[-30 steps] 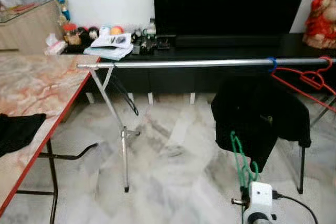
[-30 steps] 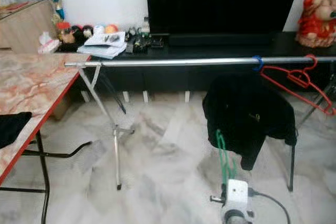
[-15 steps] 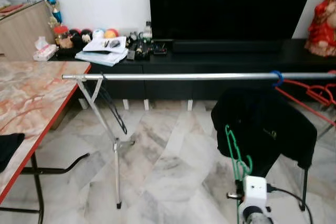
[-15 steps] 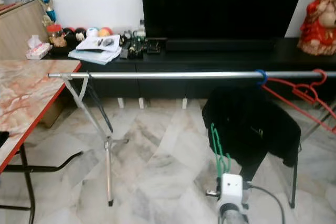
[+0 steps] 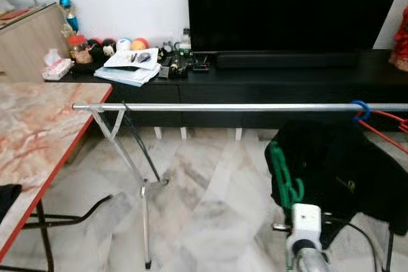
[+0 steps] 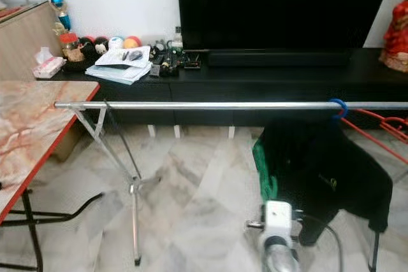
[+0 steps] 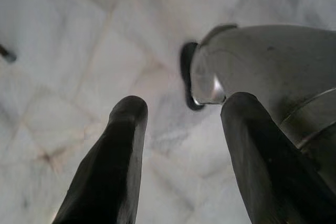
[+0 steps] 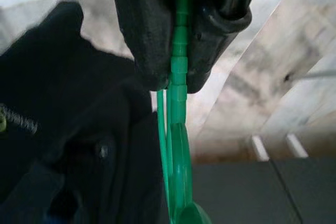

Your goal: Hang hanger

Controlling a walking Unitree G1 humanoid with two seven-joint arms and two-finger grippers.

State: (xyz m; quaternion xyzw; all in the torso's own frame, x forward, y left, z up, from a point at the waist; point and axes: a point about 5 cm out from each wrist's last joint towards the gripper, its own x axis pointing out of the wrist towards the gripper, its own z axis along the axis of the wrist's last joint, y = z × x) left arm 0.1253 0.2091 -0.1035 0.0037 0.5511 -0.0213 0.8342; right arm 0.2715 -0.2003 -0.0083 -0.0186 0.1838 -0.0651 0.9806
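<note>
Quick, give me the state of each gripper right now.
Left gripper: open, holding nothing, pointing down at the marble floor.
Right gripper: shut on the green hanger.

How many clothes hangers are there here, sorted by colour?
Green hanger, held in the right gripper: 1
Red hanger, on the metal rail: 1
Blue hanger hook, on the same rail with a black garment below it: 1
Total: 3
</note>
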